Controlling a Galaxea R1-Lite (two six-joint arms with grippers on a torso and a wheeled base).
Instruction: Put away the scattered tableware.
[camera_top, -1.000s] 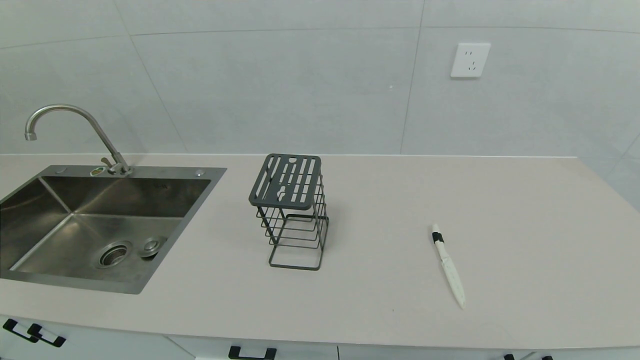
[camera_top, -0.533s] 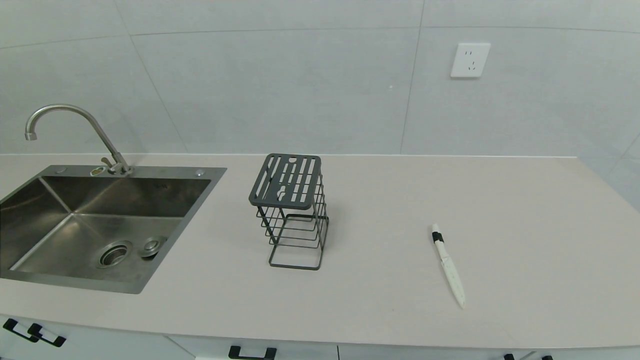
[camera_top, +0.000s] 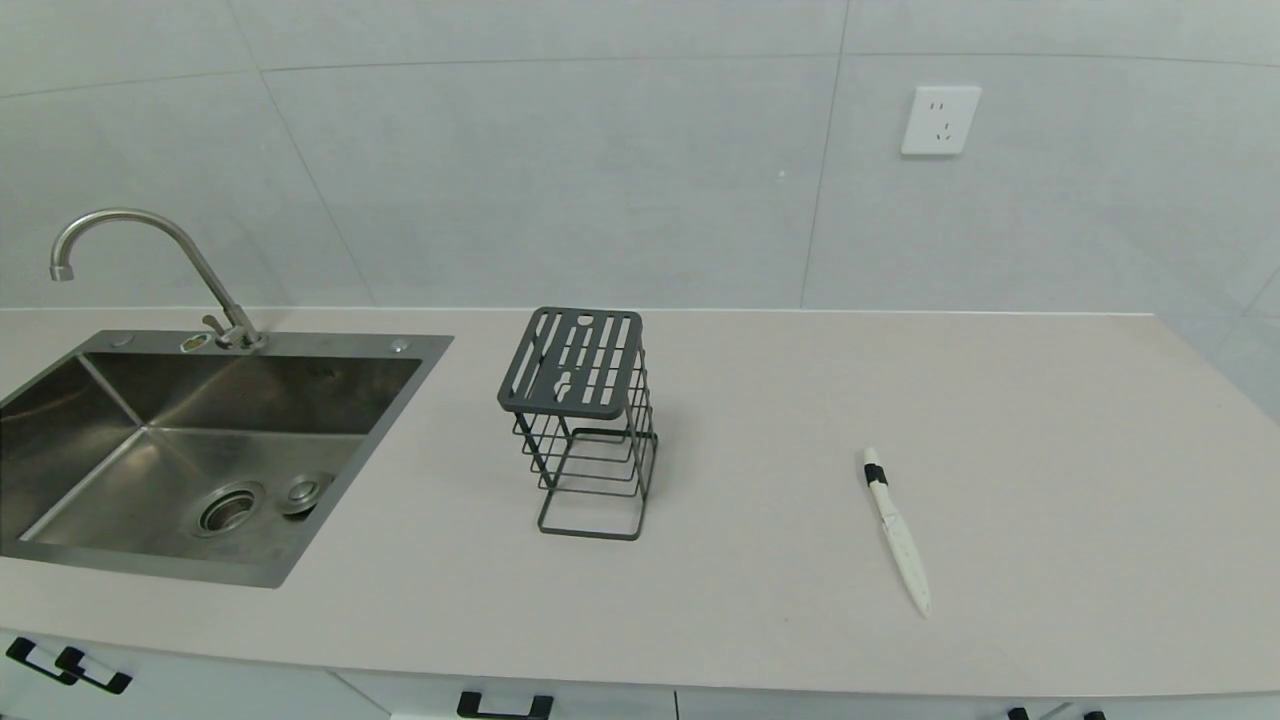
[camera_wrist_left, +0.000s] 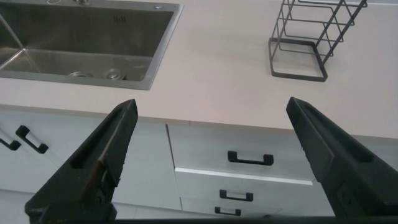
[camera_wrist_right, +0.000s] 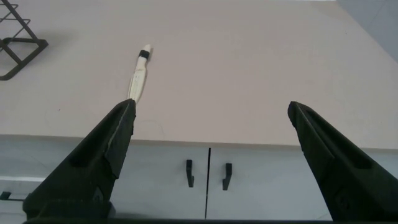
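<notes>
1. L gripper (camera_wrist_left: 211, 102): fingers (camera_wrist_left: 99, 162) were spread wide apart, nothing betw. them, touching nothing. It hung in front of the counter (camera_top: 1050, 450) edge, level w/ the drawers (camera_wrist_left: 250, 158) just beyond it.
2. R gripper (camera_wrist_right: 211, 104): fingers (camera_wrist_right: 93, 168) were likewise wide apart, empty, no contact. It was held in front of the counter edge, w/ cabinet doors (camera_wrist_right: 189, 174) close ahead.
3. Knife (camera_top: 896, 530): cream w/ a black band. It lay flat on the counter ahead of the R gripper, offset toward the rack side, well apart from the fingers. Its pointed end was nearer the gripper and the banded end farther off. Also seen at (camera_wrist_right: 138, 76).
4. Rack (camera_top: 585, 420): dark wire frame w/ slotted top, upright on the counter. It stood ahead of the L gripper on the side away from the sink, well apart from the knife. Its base showed at (camera_wrist_left: 298, 59).
5. Sink (camera_top: 60, 400): steel, w/ faucet (camera_top: 150, 250), ahead of the L gripper on its outer side.
6. Socket (camera_top: 940, 120): on the wall, far beyond the R gripper.
</notes>
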